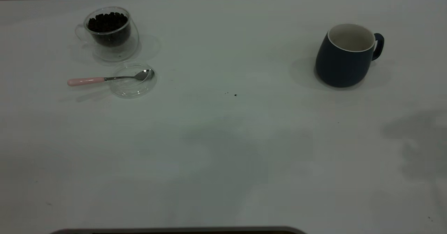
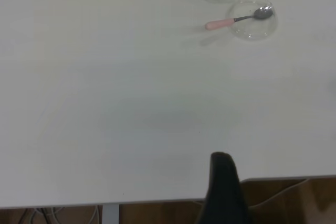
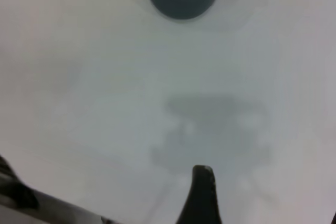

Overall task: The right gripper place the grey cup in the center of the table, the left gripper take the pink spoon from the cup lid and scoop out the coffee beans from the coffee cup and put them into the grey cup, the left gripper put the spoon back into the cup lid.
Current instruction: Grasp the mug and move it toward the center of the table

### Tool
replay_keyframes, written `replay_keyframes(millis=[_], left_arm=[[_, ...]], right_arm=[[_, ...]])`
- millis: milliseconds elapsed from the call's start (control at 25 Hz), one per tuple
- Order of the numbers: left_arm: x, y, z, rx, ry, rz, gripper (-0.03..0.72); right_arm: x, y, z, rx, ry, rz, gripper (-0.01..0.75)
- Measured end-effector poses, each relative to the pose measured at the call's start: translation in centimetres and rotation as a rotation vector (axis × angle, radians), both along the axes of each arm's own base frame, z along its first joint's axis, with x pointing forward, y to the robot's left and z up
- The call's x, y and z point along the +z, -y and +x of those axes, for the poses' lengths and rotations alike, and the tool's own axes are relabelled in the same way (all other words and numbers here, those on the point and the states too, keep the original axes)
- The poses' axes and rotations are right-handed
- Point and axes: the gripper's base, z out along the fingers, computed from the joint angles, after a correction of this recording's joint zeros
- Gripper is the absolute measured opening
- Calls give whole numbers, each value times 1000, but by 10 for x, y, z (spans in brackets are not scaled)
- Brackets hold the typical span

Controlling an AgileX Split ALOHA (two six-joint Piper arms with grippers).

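Observation:
The grey cup (image 1: 344,61) is dark with a pale inside and stands upright at the table's right, its handle to the right. In the right wrist view this grey cup (image 3: 181,1) holds a few dark beans. At the far left a glass coffee cup (image 1: 109,29) is full of coffee beans. In front of it lies the clear cup lid (image 1: 129,89), with the pink spoon (image 1: 87,81) resting bowl-in-lid and handle pointing left. Neither arm shows in the exterior view. My left gripper (image 2: 278,182) hangs open over the table's near edge, far from the spoon (image 2: 220,23). My right gripper (image 3: 268,192) is open, well short of the cup.
A few dark specks (image 1: 235,95) lie near the table's middle. The table's edge (image 2: 157,203) and cables below it show in the left wrist view. A dark rim (image 1: 174,231) runs along the exterior view's bottom.

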Motion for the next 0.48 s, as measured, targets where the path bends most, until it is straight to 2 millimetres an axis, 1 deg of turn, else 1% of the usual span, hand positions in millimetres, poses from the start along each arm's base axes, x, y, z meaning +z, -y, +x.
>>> replay_keyframes(millis=[120,240,400,480], left_arm=[[0,0,0,1,0,-1,590],[0,0,0,1,0,-1,590],[0,0,0,1,0,-1,590],[0,0,0,1,0,-1,590]], right_arm=[[-24,1,28,55,-28,-33,705],[-51,2,50,121,-48,-70,705],[-88,3,67,233,-88,-120,701],[-104,4,76,256,-74,-141,699]])
